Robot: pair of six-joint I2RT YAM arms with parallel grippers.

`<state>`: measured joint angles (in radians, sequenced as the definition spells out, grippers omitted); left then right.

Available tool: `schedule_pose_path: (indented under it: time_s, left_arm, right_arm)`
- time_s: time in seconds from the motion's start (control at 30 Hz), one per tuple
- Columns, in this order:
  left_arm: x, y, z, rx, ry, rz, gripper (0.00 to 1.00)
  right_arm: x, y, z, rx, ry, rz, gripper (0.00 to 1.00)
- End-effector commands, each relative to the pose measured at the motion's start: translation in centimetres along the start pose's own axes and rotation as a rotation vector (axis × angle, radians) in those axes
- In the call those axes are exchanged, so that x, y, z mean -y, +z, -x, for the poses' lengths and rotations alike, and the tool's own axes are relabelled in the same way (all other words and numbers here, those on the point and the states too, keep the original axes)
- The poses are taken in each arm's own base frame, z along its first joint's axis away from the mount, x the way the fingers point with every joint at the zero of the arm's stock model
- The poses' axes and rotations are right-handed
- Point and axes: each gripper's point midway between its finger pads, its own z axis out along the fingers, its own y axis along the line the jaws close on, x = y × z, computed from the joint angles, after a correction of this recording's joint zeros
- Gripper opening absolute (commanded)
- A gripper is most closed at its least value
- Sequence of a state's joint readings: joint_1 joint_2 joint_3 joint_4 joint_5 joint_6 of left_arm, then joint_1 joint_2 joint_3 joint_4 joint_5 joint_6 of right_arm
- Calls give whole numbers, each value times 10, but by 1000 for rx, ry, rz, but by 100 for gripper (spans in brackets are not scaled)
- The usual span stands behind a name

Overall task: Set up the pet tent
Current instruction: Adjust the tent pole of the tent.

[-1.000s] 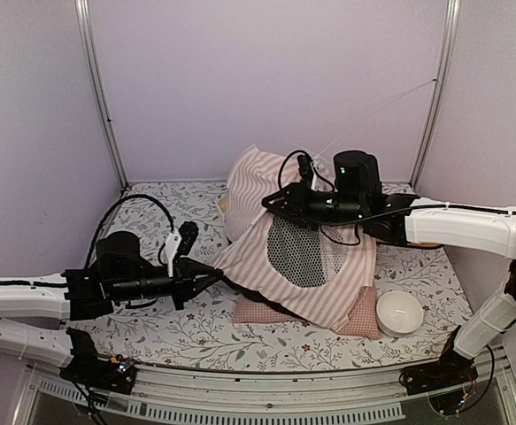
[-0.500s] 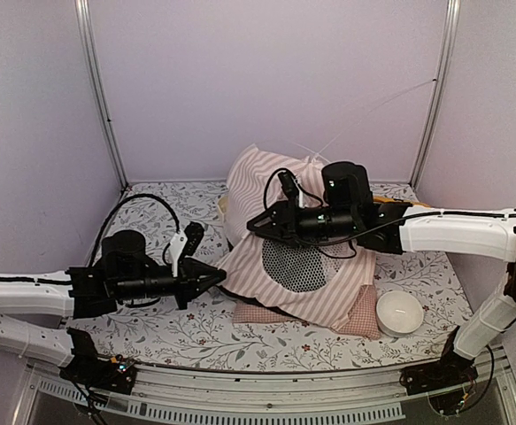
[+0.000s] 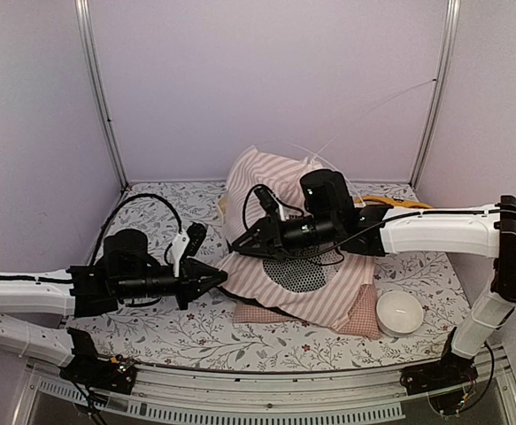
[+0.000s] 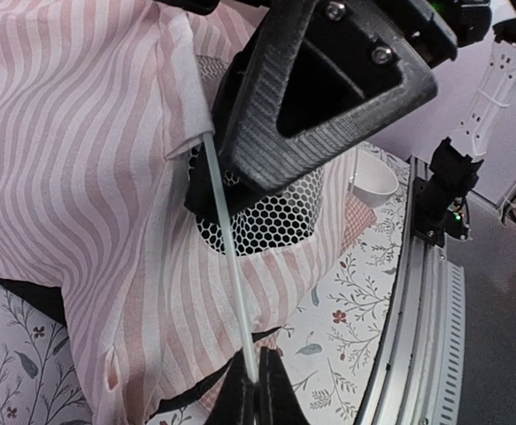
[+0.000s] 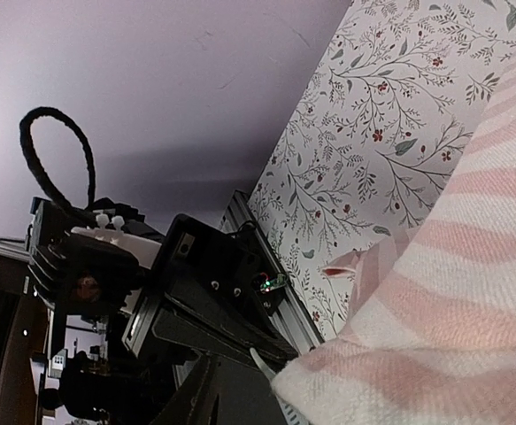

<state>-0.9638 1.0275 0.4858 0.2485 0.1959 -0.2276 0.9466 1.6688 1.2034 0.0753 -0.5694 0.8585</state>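
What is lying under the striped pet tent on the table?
A pink checked cushion lies under the pet tent; only its front edge and right corner show. The rest of it, and anything else beneath the tent, is covered.

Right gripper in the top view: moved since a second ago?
Yes. The right gripper has shifted left and toward the near edge, farther from the white bowl, across the pet tent.

1. A table (image 3: pixel 187 341) is covered by a floral-printed cloth.
2. A pink checked cushion (image 3: pixel 364 320) and a white bowl (image 3: pixel 399 312) are laid on it, just beside each other.
3. The pet tent (image 3: pixel 258 270) is slumped across the cushion.
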Motion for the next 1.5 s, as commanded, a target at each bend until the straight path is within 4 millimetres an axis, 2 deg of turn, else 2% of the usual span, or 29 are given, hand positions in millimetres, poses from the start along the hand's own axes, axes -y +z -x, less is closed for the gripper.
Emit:
schedule_pose_path:
  time_s: [0.0,0.13,0.2,0.53,0.73,0.9,1.1,1.2,1.23,1.33,1.4,1.47]
  left_arm:
    - [14,-3,32,87,57,-52,0]
    - [12,-4,26,74,50,-40,0]
    - [8,-5,24,77,42,-20,0]
    - [6,-5,14,65,13,-22,0]
    - [3,-8,13,62,5,0,0]
    - [2,-7,11,55,-3,2,0]
    - [-2,-7,14,65,-4,29,0]
    - [-13,-8,16,66,-12,95,0]
    - [-21,-8,16,64,-21,136,4]
    - [-45,-17,19,83,-47,277,33]
    - [-56,-25,21,112,-58,327,41]
    - [-60,-32,23,148,-62,341,42]
  right_arm:
    - [-10,2,19,36,-20,33,29]
    - [-3,-13,40,112,17,39,13]
    - [4,-20,43,136,26,24,10]
    - [14,-36,67,219,4,-4,8]
    - [22,-56,84,291,-1,-21,16]
    - [22,-58,88,304,1,-12,17]
    - [24,-53,85,283,2,2,0]
    - [24,-53,84,282,-2,3,0]
    - [23,-54,85,285,-7,3,0]
    - [18,-55,85,280,-19,14,0]
    - [16,-56,84,275,-25,21,0]
    - [16,-56,82,269,-24,23,0]
